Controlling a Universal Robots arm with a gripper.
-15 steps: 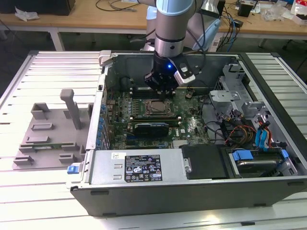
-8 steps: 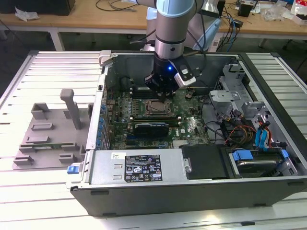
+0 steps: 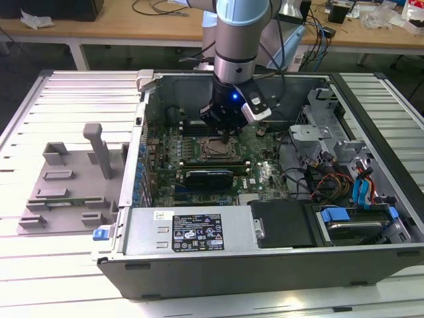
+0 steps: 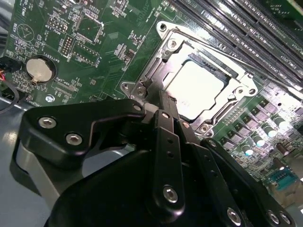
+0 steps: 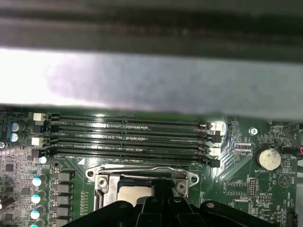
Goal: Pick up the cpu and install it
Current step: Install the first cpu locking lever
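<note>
The cpu (image 4: 196,87), with its pale silvery top, lies flat inside the metal-framed socket (image 4: 236,78) on the green motherboard. It also peeks out in the first wrist view as the cpu (image 5: 134,194) just beyond the black fingers. My gripper (image 4: 164,101) hangs low over the socket. Its two black fingers are pressed together with nothing between them. In the exterior view the gripper (image 3: 228,134) stands inside the open computer case, directly above the socket (image 3: 218,149).
Several memory slots (image 5: 128,135) run beside the socket. A long black expansion card (image 3: 211,177) lies on the socket's other side, and a coin battery (image 4: 39,68) sits nearby. The case walls (image 3: 142,132), cables and drive cage (image 3: 358,185) hem in the board. A grey fixture (image 3: 66,185) stands at the exterior view's left.
</note>
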